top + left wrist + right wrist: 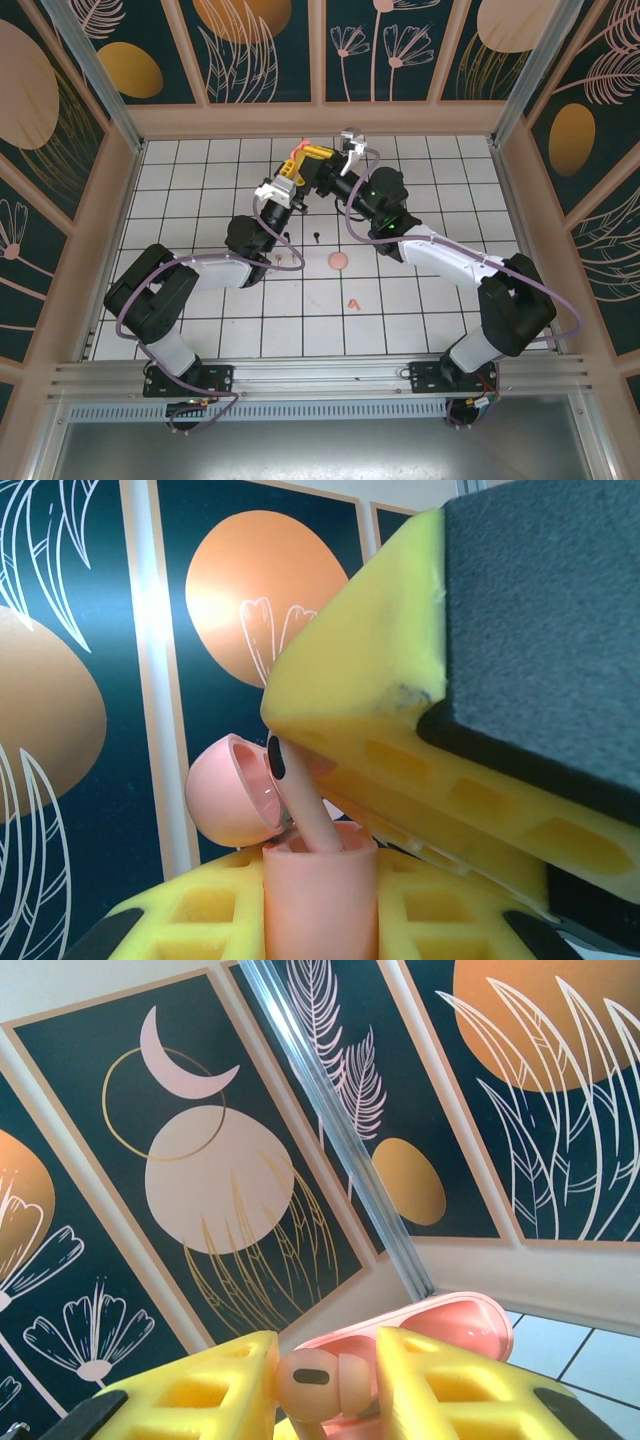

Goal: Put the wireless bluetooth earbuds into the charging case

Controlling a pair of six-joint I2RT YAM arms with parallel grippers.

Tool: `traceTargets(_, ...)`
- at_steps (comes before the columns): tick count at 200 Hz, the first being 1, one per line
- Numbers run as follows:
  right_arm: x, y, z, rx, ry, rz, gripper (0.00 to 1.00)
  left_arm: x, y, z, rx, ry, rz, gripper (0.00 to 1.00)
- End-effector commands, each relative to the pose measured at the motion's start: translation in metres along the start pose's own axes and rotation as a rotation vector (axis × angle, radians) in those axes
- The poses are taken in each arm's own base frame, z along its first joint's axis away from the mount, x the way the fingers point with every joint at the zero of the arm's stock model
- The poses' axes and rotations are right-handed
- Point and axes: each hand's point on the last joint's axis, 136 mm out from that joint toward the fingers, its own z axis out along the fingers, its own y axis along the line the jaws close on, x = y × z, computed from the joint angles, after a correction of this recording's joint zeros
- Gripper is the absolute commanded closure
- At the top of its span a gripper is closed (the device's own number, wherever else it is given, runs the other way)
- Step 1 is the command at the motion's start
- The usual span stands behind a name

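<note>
works above the tiled desk [420, 320] rather than on it, likely to give both wrists room to line up. bends the left arm [200, 275] and right arm [450, 255] inward and up, meeting towards the back. clamps the left end effector [320, 935] shut on the coral charging case [320, 880], upright, lid [225, 790] swung open to one side, seemingly to offer the socket upward. pinches the right end effector [327, 1400] around a matching earbud [312, 1385], pads flush on both sides, stem down inside the case mouth, head not yet seated. leaves black earbuds [316, 237] loose on the desk below.
</note>
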Motion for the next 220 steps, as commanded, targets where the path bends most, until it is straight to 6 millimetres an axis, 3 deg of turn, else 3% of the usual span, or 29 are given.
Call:
traceTargets(1, 0.042, -0.017, 0.004, 0.055, 0.132, 0.054, 0.66, -0.088, 0.003, 0.0, 0.007, -0.297, -0.034, 1.0)
traceTargets(94, 0.036, -0.026, -0.003, 0.087, 0.099, 0.093, 0.61, -0.091, 0.004, -0.002, 0.004, -0.3, -0.037, 1.0)
traceTargets(220, 0.019, -0.031, -0.007, 0.106, 0.068, 0.12, 0.45, -0.089, 0.003, -0.003, 0.01, -0.298, -0.053, 1.0)
